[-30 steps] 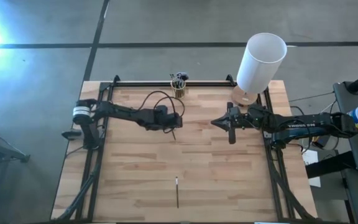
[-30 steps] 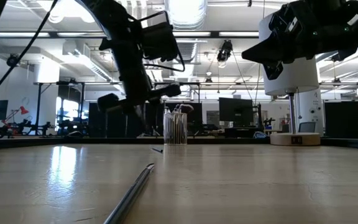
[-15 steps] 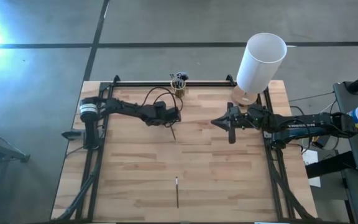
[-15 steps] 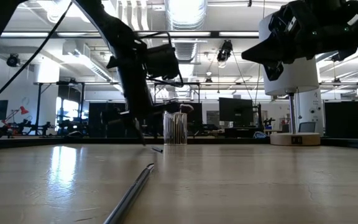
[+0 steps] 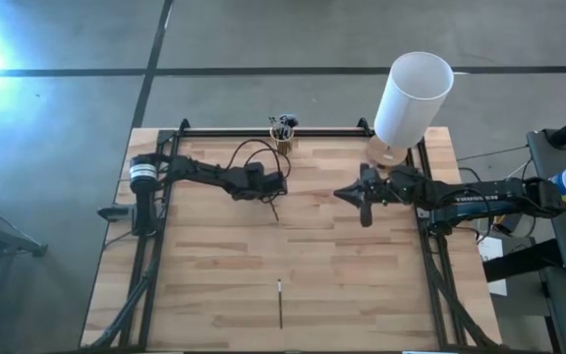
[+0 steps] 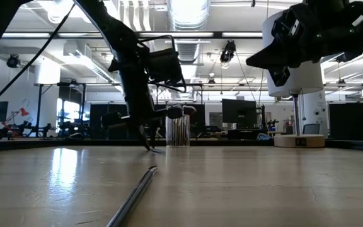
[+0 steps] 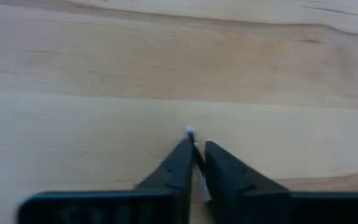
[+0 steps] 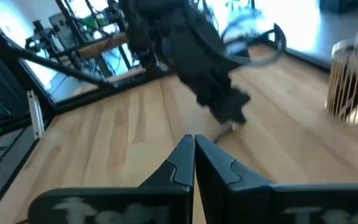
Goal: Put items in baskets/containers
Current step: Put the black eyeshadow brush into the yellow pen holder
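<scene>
The left gripper (image 7: 194, 155) is down at the worktop (image 5: 214, 285) a little in front of the glass cup (image 5: 283, 138), its fingers pinched narrow on a thin brush (image 7: 191, 140) lying there. The cup stands at the worktop's far edge with several brushes upright in it. Another brush (image 5: 280, 303) lies well nearer the front, and the right gripper (image 5: 365, 205), fully closed and empty, hovers to the cup's right.

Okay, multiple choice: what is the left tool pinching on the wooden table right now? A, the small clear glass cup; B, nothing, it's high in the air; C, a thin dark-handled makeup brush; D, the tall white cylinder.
C: in the left wrist view the left tool has its fingers closed around a thin dark-handled makeup brush, down at the light wooden table.
</scene>
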Robot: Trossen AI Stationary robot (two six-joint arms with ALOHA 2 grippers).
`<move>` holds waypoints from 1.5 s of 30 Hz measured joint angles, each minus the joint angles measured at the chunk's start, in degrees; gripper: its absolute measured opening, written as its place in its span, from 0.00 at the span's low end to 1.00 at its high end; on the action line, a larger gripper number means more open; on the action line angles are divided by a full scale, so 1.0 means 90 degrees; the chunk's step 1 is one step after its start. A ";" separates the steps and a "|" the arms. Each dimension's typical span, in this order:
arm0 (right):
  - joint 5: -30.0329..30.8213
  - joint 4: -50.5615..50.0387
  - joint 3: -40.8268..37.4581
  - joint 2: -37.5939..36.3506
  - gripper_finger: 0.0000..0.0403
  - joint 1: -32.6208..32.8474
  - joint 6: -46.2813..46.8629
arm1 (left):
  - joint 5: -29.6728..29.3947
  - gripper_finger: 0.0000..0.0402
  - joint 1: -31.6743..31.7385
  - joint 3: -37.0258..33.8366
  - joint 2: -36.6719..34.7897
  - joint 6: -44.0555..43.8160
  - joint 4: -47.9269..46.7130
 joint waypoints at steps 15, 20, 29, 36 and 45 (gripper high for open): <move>0.0269 0.0012 -0.0005 0.2047 0.03 0.0572 0.2941 | -0.0034 0.00 -0.0293 -0.0336 -0.0108 -0.1092 0.1481; 0.0154 0.1219 0.0062 0.3115 0.12 0.0647 0.3891 | 0.0426 0.00 -0.0384 -0.0336 -0.0092 -0.1318 0.2083; 0.0137 0.1772 0.0814 0.4620 0.33 0.0648 0.5116 | 0.0607 0.00 -0.0442 -0.0372 -0.0088 -0.1377 0.2873; 0.0143 0.1813 0.1464 0.5218 0.42 0.0649 0.5263 | 0.0644 0.00 -0.0447 -0.0721 -0.0111 -0.1504 0.3952; 0.0958 0.1595 0.1753 0.5420 0.40 0.0576 0.5649 | 0.0553 0.00 -0.0544 -0.1142 -0.0253 -0.1513 0.5096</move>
